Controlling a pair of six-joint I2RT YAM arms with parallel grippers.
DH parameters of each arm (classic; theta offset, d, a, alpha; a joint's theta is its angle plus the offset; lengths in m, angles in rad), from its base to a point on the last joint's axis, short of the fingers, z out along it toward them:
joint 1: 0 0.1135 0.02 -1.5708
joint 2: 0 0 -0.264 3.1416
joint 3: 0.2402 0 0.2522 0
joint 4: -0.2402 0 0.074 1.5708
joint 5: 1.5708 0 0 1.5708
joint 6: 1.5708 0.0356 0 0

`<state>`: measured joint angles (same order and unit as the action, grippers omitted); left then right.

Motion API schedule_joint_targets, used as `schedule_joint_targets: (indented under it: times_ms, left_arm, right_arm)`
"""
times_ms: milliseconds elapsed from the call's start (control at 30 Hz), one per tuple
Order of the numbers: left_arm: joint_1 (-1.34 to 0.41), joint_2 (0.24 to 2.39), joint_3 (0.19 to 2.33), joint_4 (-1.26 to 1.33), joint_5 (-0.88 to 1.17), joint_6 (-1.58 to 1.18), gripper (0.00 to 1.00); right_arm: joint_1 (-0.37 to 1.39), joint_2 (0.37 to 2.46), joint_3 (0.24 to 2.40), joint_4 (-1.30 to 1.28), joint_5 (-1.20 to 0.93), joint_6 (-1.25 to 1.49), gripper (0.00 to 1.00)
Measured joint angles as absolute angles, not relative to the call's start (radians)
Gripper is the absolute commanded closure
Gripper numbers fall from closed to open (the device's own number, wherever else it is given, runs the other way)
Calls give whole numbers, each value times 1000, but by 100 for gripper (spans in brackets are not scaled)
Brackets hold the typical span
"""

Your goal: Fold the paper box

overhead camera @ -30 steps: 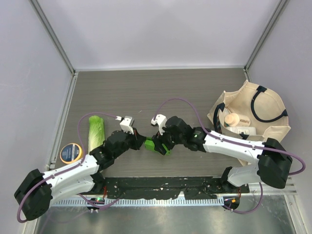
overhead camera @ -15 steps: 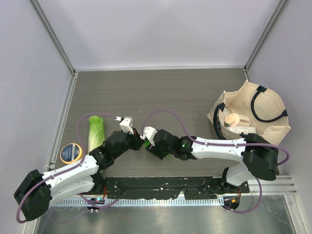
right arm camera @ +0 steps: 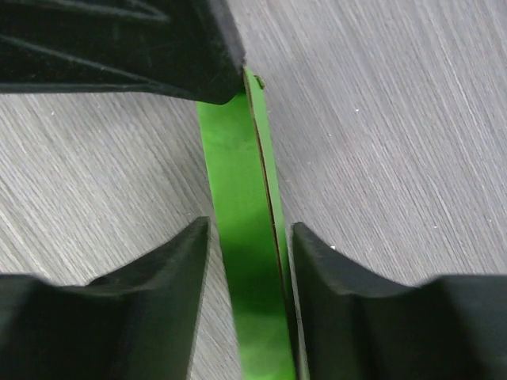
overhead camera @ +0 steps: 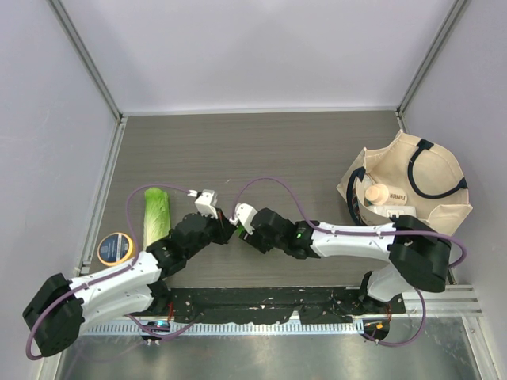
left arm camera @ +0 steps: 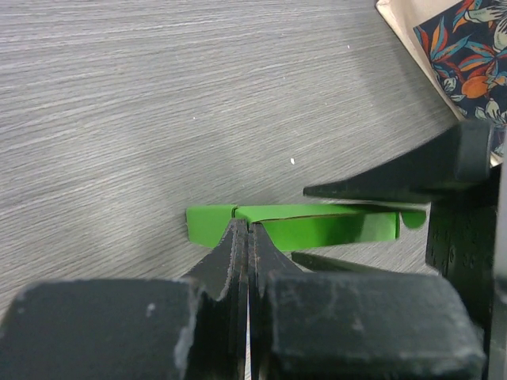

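The paper box (right arm camera: pixel 238 198) is a bright green folded strip held up above the grey table. In the top view only a sliver of the paper box (overhead camera: pixel 239 233) shows between the two wrists. My left gripper (left arm camera: pixel 248 227) is shut, its tips pinching one end of the paper box (left arm camera: pixel 333 227). From the other side my right gripper (right arm camera: pixel 250 229) straddles the strip. Its jaws stand apart: the right finger (right arm camera: pixel 333 277) is nearly against the card, and a gap shows beside the left finger (right arm camera: pixel 166 269). In the top view the left gripper (overhead camera: pixel 229 230) and the right gripper (overhead camera: pixel 242 233) meet tip to tip.
A long pale-green cabbage (overhead camera: pixel 156 215) lies left of the left arm, with a round tin (overhead camera: pixel 116 248) beside it. A beige tote bag (overhead camera: pixel 428 207) holding a bottle (overhead camera: pixel 386 195) stands at the right. The grey walls enclose the table at the sides and back.
My right gripper has moved down towards the table, and its jaws have narrowed around the strip. The left gripper has stayed shut in place.
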<state>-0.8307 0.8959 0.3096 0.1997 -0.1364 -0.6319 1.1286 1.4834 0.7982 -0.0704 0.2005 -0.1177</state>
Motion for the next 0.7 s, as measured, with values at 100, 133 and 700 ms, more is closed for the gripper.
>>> schedule_joint_targets:
  times_ms: [100, 133, 700]
  left_arm:
    - [-835, 907, 310, 210, -148, -634, 100]
    - [-836, 912, 310, 215, -153, -637, 100]
    - [-844, 968, 339, 216, -191, -657, 100]
  right_arm:
    - [1111, 1474, 793, -56, 195, -120, 33]
    - [1103, 1465, 791, -54, 187, -118, 32]
    - [928, 1171, 938, -519, 192, 371, 45]
